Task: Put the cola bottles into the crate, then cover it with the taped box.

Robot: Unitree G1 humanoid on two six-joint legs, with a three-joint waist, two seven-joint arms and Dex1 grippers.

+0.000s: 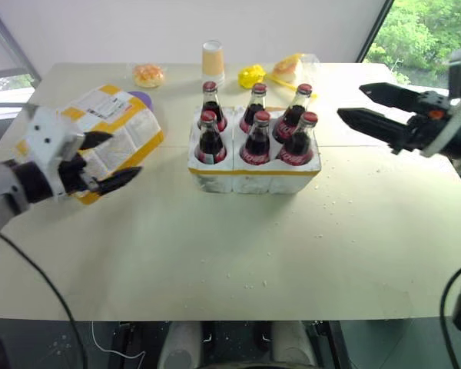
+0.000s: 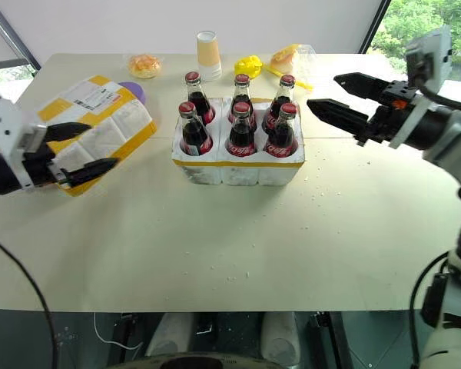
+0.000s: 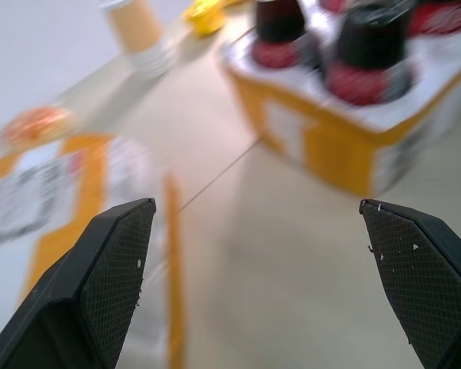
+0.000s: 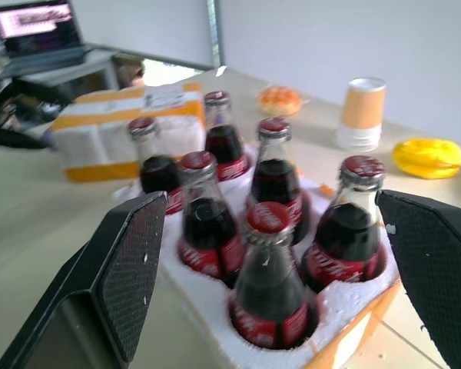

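The cola bottles (image 4: 273, 296) are glossy clear glass with shiny red caps. The crate (image 1: 253, 171) is rough, matt white foam banded in smooth yellow tape, like the taped box (image 2: 100, 131) beside it. The desk (image 1: 230, 254) looks matt cream.

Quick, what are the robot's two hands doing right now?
Left gripper: open, empty, beside the taped box.
Right gripper: open, empty, near the cola bottles.
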